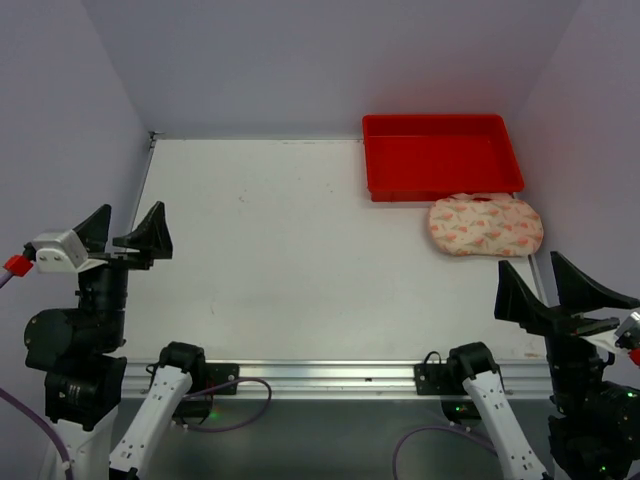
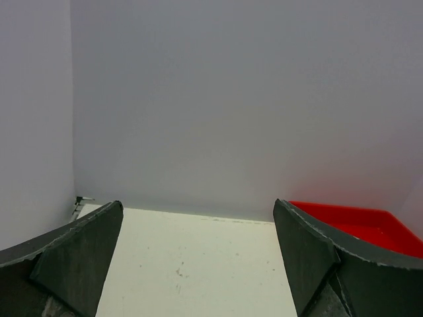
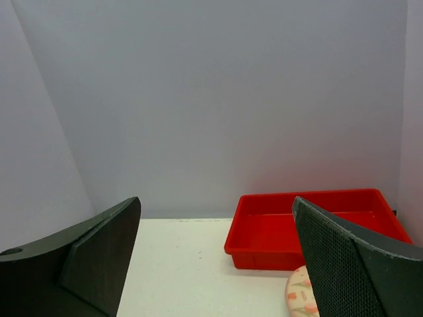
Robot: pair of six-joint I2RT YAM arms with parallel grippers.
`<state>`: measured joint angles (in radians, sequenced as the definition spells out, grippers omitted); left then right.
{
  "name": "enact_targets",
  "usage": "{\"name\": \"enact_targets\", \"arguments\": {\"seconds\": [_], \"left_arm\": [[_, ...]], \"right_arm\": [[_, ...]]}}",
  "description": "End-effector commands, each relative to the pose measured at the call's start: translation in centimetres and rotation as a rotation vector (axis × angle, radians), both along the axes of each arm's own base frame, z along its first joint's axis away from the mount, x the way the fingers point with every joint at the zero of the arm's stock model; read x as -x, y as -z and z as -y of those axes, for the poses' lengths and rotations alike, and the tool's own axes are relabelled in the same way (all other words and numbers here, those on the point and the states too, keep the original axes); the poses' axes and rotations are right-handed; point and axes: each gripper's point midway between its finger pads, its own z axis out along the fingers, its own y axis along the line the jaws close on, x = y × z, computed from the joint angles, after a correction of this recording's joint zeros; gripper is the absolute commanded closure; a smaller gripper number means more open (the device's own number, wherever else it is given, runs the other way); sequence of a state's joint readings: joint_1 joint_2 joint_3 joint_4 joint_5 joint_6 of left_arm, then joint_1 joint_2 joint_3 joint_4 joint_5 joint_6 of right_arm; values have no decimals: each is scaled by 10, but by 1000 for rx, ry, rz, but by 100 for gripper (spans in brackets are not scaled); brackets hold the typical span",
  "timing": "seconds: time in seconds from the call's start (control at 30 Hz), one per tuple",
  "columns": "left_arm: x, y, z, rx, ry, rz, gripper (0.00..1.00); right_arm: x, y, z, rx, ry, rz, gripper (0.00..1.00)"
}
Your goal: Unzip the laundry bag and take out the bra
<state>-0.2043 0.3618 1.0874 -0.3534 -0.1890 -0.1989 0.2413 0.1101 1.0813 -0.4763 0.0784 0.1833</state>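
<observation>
The laundry bag (image 1: 486, 226), a cream pouch with a red-pink print, lies flat on the table at the right, just in front of the red tray (image 1: 441, 155). Its left end peeks past my right finger in the right wrist view (image 3: 301, 297). It looks zipped; the bra is hidden. My left gripper (image 1: 128, 230) is open and empty, raised at the table's left edge, far from the bag. My right gripper (image 1: 548, 283) is open and empty, raised near the front right, a little in front of the bag.
The red tray shows empty in the right wrist view (image 3: 317, 224) and partly in the left wrist view (image 2: 370, 224). Grey walls close the table on the left, back and right. A metal rail (image 1: 330, 375) runs along the near edge.
</observation>
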Motion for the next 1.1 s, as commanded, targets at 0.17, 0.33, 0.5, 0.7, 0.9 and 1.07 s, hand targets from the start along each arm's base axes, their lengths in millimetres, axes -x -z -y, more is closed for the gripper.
{"name": "enact_targets", "arguments": {"seconds": [0.17,0.33,0.5,0.7,0.9,1.07], "left_arm": [[-48,58,22,13,66,-204,0],[-85,115,44,15,140,-392,0],[-108,163,57,0,177,-527,0],[-117,193,57,-13,162,-591,0],[-119,210,52,-14,136,-590,0],[-121,226,51,-27,125,-611,0]], "right_arm": [[-61,50,-24,-72,-66,-258,1],[-113,111,-59,-161,-169,-568,1],[-170,168,-69,-164,-103,-814,1],[-230,257,-20,-148,334,-1114,1],[-274,318,14,-136,518,-1296,1],[-310,330,19,-58,528,-1294,1]]}}
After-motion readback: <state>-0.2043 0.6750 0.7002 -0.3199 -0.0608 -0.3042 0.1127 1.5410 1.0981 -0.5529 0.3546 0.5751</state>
